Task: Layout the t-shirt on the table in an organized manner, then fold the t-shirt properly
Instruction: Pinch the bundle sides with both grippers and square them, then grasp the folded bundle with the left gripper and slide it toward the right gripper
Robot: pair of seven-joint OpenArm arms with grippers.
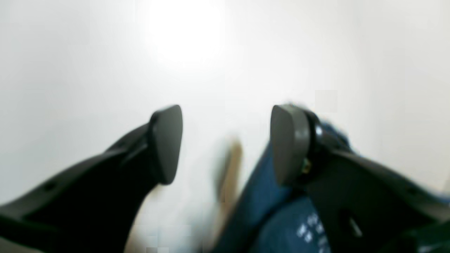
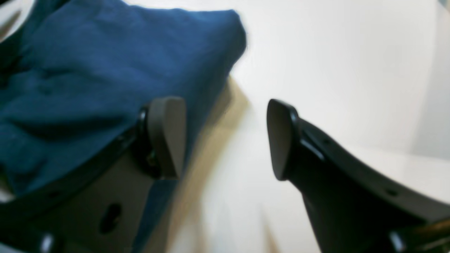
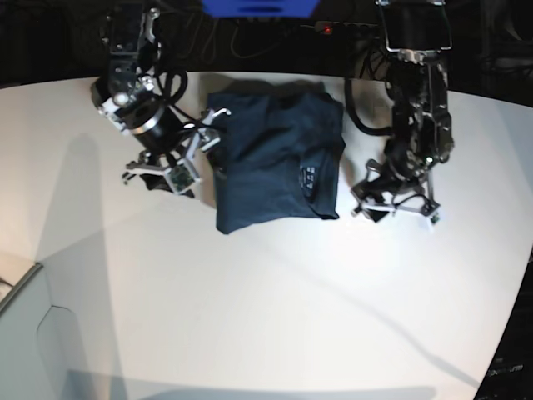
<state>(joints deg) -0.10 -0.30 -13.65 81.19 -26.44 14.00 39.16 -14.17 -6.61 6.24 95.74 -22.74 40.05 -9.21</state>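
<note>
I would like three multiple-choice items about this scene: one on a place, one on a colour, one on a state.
1. Where is the t-shirt?
A. between the two arms
B. hanging off the table edge
C. beyond both arms

2. What colour is the t-shirt?
A. red
B. navy blue
C. white

3. How is the right gripper?
A. shut on cloth
B. shut on nothing
C. open

Answers:
1. A, the base view shows it flat between the arms.
2. B, both wrist views show blue cloth.
3. C, table shows in the gap between its fingers.
</note>
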